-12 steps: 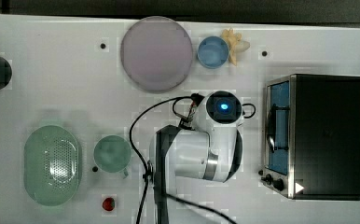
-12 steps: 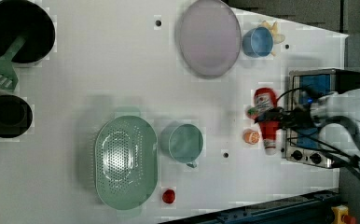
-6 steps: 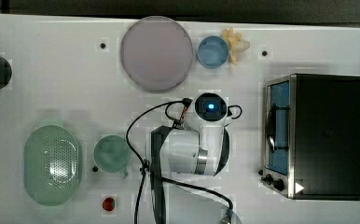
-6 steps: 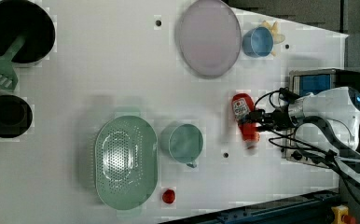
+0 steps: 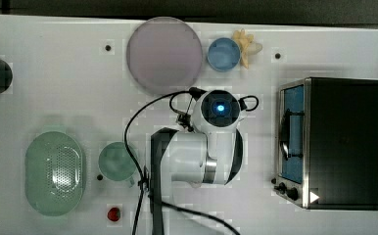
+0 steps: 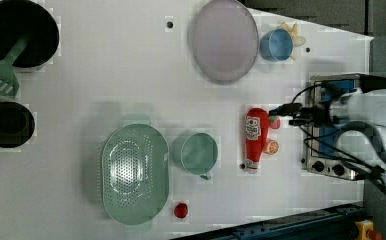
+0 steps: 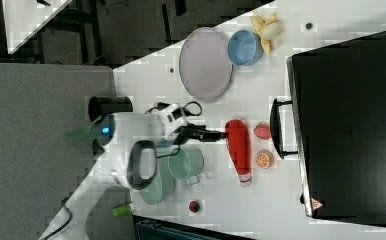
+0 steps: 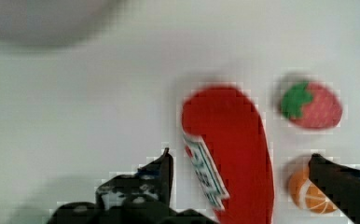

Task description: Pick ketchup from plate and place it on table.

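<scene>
My claw stands wide apart well above the ketchup, which lies flat on the worktop beside a strawberry.

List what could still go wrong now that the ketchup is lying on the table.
1. The open gripper is already clear above the ketchup; if it dipped again, a finger could drag or roll the bottle.
2. The strawberry and orange slice lie close beside the bottle; a finger dipping again could knock them.
</scene>
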`<state>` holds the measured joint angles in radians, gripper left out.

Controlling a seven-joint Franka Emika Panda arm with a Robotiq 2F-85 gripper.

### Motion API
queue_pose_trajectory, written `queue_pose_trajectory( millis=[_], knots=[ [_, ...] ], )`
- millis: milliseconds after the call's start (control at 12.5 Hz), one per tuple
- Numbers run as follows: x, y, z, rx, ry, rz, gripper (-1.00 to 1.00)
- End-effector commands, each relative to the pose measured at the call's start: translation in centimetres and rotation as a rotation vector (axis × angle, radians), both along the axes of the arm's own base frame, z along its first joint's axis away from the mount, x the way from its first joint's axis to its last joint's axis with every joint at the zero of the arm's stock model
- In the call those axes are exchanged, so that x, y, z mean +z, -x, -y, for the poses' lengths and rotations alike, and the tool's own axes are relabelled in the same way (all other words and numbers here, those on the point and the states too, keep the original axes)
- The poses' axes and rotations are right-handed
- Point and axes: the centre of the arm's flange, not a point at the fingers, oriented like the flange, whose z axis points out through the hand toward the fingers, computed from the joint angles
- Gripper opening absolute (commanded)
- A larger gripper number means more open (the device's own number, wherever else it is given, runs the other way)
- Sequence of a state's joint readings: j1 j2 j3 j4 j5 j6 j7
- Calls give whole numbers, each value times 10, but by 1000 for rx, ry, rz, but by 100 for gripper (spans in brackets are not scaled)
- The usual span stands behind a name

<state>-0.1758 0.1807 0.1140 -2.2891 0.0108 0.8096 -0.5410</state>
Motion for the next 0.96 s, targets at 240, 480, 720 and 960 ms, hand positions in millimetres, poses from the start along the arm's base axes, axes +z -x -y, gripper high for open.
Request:
queue_pose_trajectory(
  millis=[240,480,720,960],
  knots=[
    [168,-35,6,-343,30,120,100],
    [249,-35,-5,-505,39,111,100],
    [306,-30,-12,-494,47,80,100],
    [329,-20,-8,-498,66,17,100]
  ],
)
